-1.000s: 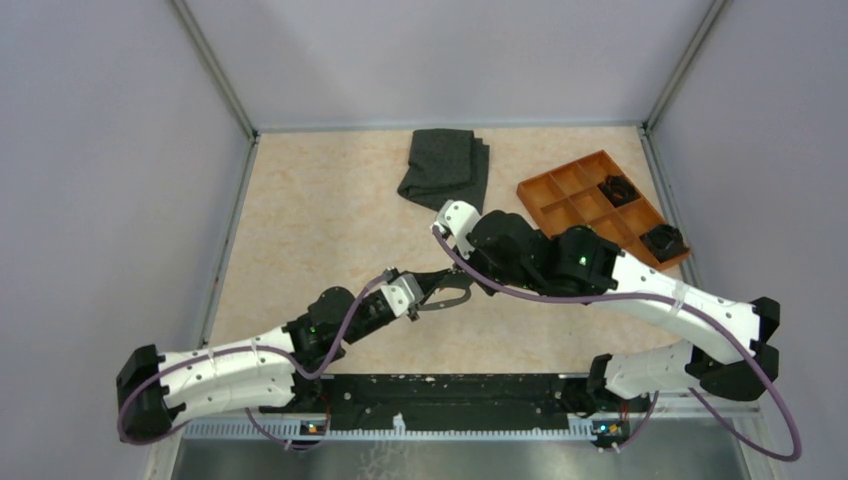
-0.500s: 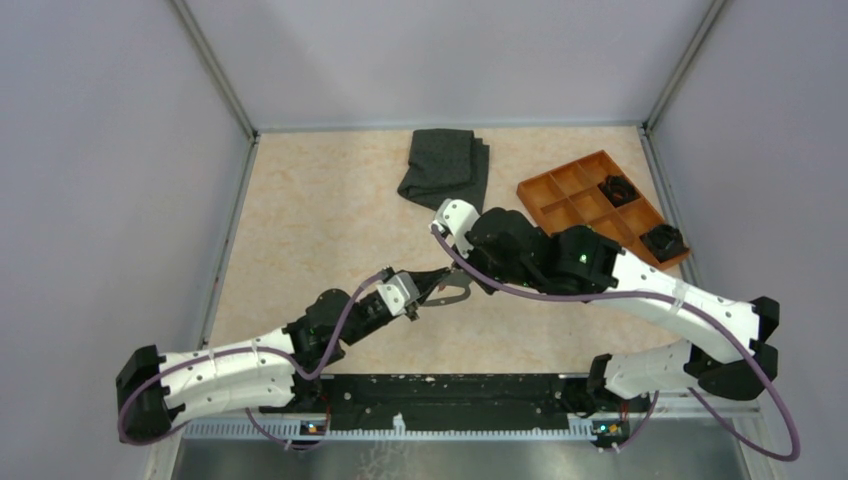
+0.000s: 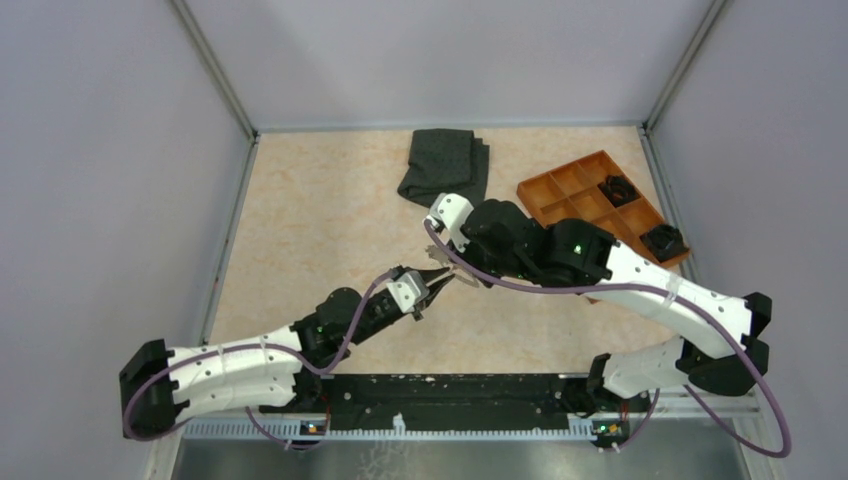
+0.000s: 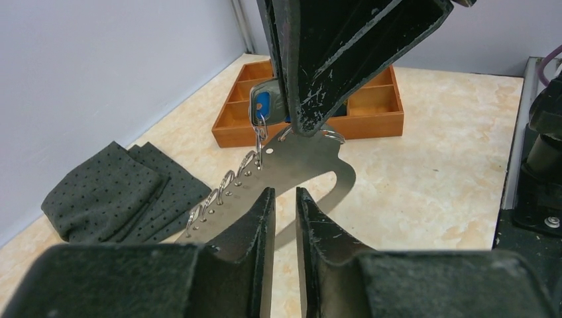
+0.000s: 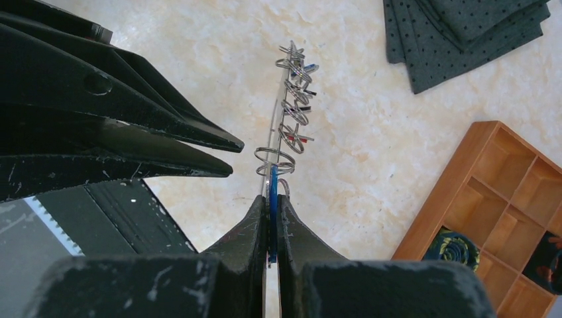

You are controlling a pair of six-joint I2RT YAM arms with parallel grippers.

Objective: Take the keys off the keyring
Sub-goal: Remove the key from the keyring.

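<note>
Your left claw (image 4: 283,200) slightly open and empty near pale grey curved metal keyring (image 4: 301,159); right claw (image 5: 272,204) pinching blue-headed key (image 5: 272,180), both aloft left of orange wooden compartment tray (image 3: 560,196). Risk: crooked pull jams small ring (image 5: 275,159), or key slips.

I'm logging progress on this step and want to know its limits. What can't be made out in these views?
- Left wrist: the blue key is mostly behind the right gripper, blade hidden; the left gripper covers the keyring's near end.
- Right wrist: keyring edge-on; other keys too small to count.
- Top: the grippers' meeting point is too small to read.
- Tray: dark contents unclear in every view.
</note>
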